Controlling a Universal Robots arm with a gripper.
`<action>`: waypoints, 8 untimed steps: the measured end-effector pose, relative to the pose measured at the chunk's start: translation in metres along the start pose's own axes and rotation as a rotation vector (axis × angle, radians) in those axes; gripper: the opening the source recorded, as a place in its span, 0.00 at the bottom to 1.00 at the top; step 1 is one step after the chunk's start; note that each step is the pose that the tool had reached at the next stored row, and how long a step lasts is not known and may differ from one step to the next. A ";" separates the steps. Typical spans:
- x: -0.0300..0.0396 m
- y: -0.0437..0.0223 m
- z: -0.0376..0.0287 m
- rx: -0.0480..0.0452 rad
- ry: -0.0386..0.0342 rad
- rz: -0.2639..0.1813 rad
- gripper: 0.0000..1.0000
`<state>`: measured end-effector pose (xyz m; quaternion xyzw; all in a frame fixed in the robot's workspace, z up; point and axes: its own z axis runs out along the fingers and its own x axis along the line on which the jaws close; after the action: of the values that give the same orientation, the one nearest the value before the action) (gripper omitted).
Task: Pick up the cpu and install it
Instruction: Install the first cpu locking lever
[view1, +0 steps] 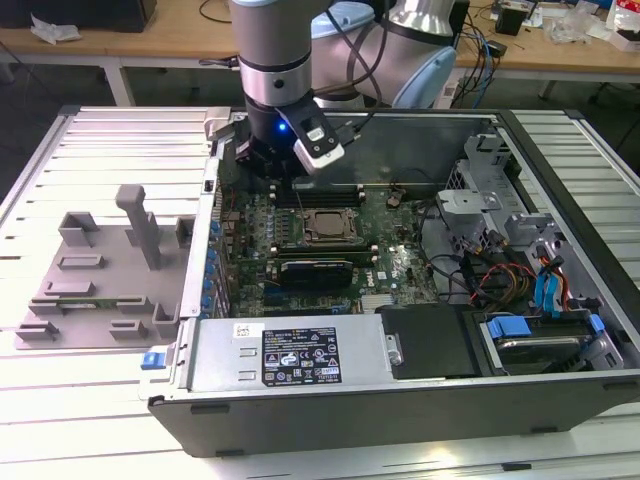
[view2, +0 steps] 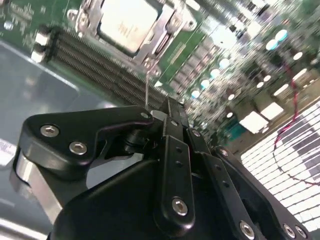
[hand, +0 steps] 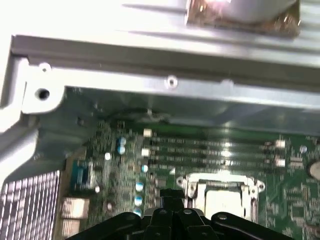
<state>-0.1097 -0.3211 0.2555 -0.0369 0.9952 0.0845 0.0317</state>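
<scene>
One robot arm reaches down into an open computer case (view1: 560, 300) lying on a slatted table (view1: 100, 130). Its gripper (view1: 275, 183) hangs just over the motherboard (view1: 400, 265), above the memory slots (view1: 320, 192) on the far side of the socket. In both wrist views the claw (view2: 170, 106) (hand: 170, 199) looks pressed together, with nothing pinched between its fingers.

The cpu (view1: 325, 226), a silvery square, lies inside the metal socket frame (view2: 161, 36), just near of the claw and apart from it. It shows in both wrist views (view2: 125, 22) (hand: 220, 202) and appears flat and square to the frame, so the placing looks largely done.

Work at this socket probably wants straight vertical travel and no sideways push, so the chip is not nudged askew.

Room is tight. The case's far wall (hand: 150, 90) stands close behind the claw, and the side wall (view1: 205, 250) rises toward the exterior view's left. Loose cables (view1: 490, 280) crowd the exterior view's right, and the labelled power supply (view1: 290, 355) sits near. Open space is mainly overhead. A grey parts holder (view1: 110, 270) rests outside the case on the table.
</scene>
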 end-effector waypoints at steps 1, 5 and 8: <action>0.0005 0.0000 0.0000 -0.0249 -0.0021 0.001 0.11; 0.0008 0.0001 0.0000 -0.0405 -0.0034 0.002 0.11; 0.0008 0.0001 0.0000 -0.0619 -0.0050 0.004 0.11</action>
<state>-0.1106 -0.3211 0.2555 -0.0358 0.9921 0.1154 0.0329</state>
